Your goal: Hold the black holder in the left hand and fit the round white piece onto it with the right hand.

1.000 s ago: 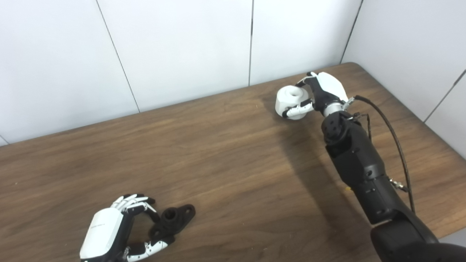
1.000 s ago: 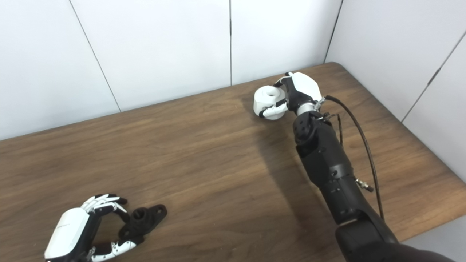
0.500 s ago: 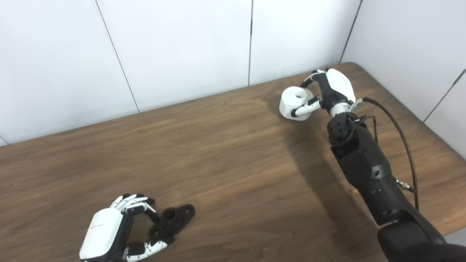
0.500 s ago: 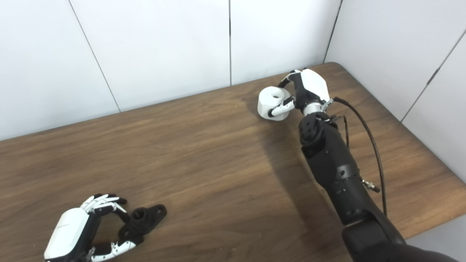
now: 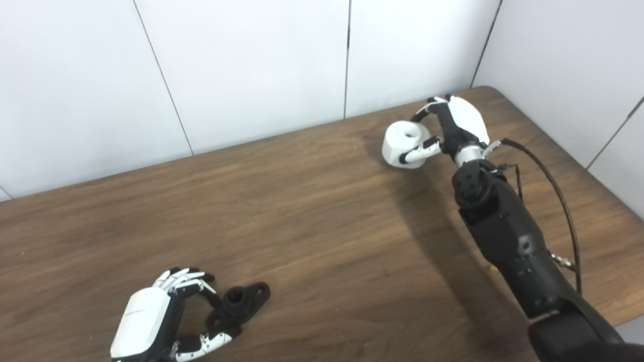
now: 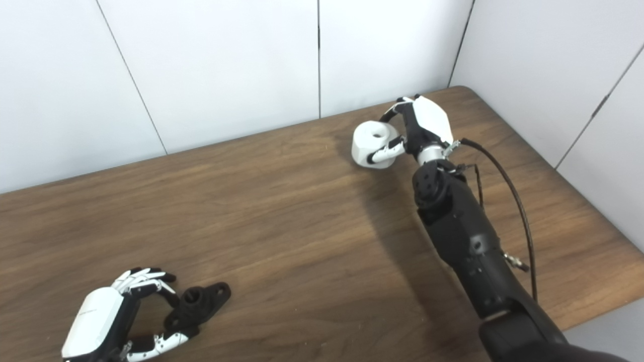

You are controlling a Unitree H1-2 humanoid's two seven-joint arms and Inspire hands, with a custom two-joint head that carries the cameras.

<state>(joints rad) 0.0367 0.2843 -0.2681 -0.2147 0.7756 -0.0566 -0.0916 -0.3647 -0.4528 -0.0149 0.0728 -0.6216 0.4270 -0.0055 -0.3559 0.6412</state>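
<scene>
The black holder (image 5: 242, 301) lies on the wooden table (image 5: 312, 226) at the front left. My left hand (image 5: 156, 317) is beside it, with fingers and thumb curled around its near end and touching it. At the far right, my right hand (image 5: 455, 125) is shut on the round white piece (image 5: 402, 143). Fingers press its far side and the thumb its near side. The piece has a hole in its top face, is tilted slightly, and is at or just above the tabletop.
White wall panels (image 5: 251, 65) stand behind the table and along its right side. A black cable (image 5: 553, 186) loops off my right forearm. The table's rounded far right corner (image 5: 490, 90) is just beyond the right hand.
My right hand, holding the white piece, shifted slightly right and then back left, and its wrist turned a little. The left hand and the black holder have not moved.
</scene>
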